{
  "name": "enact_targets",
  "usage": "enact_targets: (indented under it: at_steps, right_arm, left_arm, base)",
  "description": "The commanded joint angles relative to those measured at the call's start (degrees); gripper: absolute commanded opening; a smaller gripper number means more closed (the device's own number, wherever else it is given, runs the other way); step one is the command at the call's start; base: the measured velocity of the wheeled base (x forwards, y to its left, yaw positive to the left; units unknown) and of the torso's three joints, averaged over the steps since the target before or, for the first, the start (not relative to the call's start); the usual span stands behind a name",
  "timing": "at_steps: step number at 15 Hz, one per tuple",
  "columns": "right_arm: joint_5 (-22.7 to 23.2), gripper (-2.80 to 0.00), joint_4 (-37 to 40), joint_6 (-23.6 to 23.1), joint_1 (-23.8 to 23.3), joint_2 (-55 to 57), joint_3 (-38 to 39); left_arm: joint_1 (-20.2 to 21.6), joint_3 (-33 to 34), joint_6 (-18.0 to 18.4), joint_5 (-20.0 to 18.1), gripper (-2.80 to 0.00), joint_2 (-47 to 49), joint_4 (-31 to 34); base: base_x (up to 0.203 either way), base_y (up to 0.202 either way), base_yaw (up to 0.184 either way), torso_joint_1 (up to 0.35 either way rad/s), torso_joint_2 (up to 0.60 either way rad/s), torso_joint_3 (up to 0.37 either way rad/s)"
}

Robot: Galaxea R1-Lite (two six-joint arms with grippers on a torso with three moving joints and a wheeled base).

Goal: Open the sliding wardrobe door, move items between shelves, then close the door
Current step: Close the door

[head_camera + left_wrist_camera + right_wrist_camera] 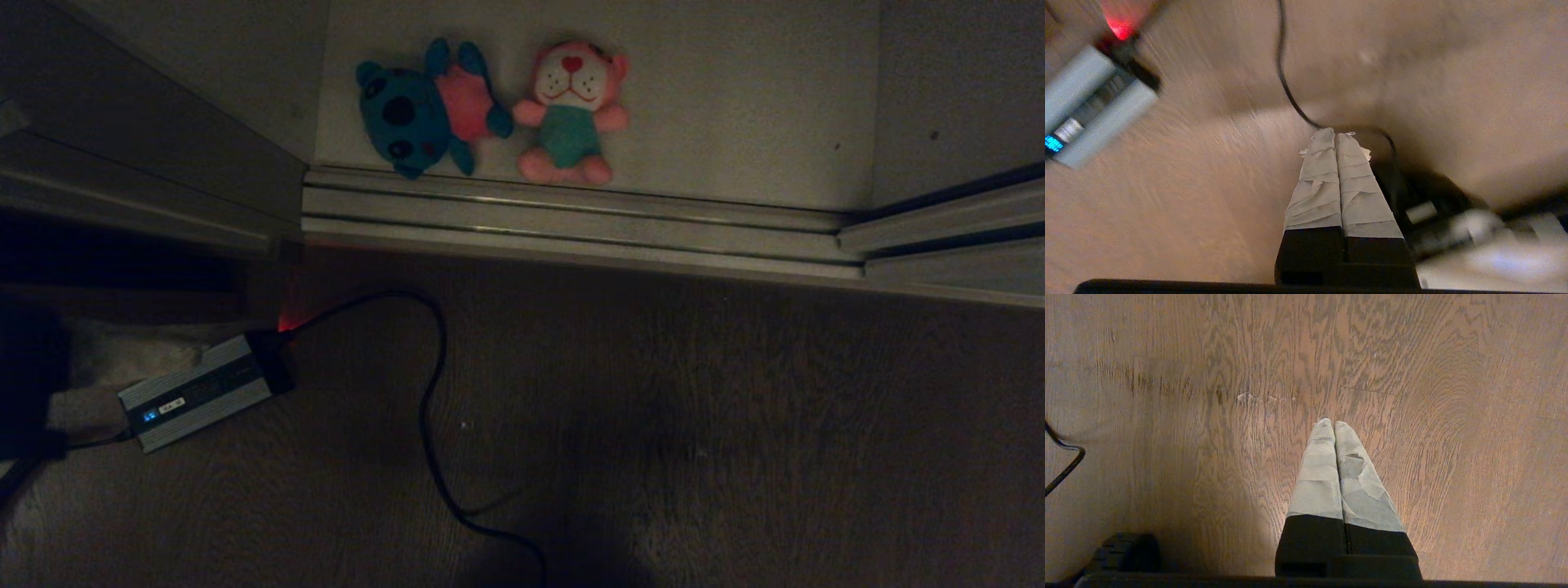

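Left gripper: tape-wrapped fingers pressed together, nothing between them, pointed down at the brown wood-grain floor with a thin black cable running just past the tips. Silver ribbed power brick with a red light lies off to one side on the same floor.

Right gripper: fingers also together and empty, parked over bare floor (idle, by the look of it).

Neither arm shows in the head view.

Toys: blue plush with pink shirt and dark patches lies on its side, touching the pink plush with white face and teal shirt, which lies on its back. Both are at the front edge of the off-white bottom shelf, just behind the pale metal sliding track. Placed near the lip, likely for easy reach.

Opening is clear, so the pale grey-green sliding wardrobe door appears pushed aside to the right. My read: door step done, no toy grabbed yet.
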Motion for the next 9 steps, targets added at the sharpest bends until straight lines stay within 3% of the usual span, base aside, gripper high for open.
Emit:
enact_targets:
  at_steps: [1, 3, 5, 7, 9]
  right_arm:
    - [0.0, -2.8, 0.0, -0.04, -0.02, 0.01, 0.26]
    - [-0.01, -2.8, 0.0, -0.04, 0.07, 0.01, 0.26]
    - [-0.01, -2.8, 0.0, -0.04, -0.02, 0.01, 0.26]
    - [-0.01, -2.8, 0.0, -0.04, -0.02, 0.01, 0.26]
    - [-0.01, -2.8, 0.0, -0.04, -0.02, 0.01, 0.26]
  left_arm:
    - [2.27, 6.34, 0.31, -3.63, -2.8, -11.59, 0.66]
    - [10.18, 9.36, 1.9, -7.85, -2.8, -15.04, 0.55]
    - [21.33, 12.86, 4.93, -12.57, -2.8, -19.03, 0.04]
    - [25.76, 20.64, 6.42, -14.61, -2.8, -26.25, -4.46]
    - [27.6, 31.35, 7.07, -14.79, -2.8, -32.19, -13.23]
  base:
    - [0.0, 0.0, 0.0, 0.0, 0.0, 0.0]
    - [0.0, 0.0, 0.0, 0.0, 0.0, 0.0]
    - [0.0, 0.0, 0.0, 0.0, 0.0, 0.0]
    - [0.0, 0.0, 0.0, 0.0, 0.0, 0.0]
    - [0.0, 0.0, 0.0, 0.0, 0.0, 0.0]
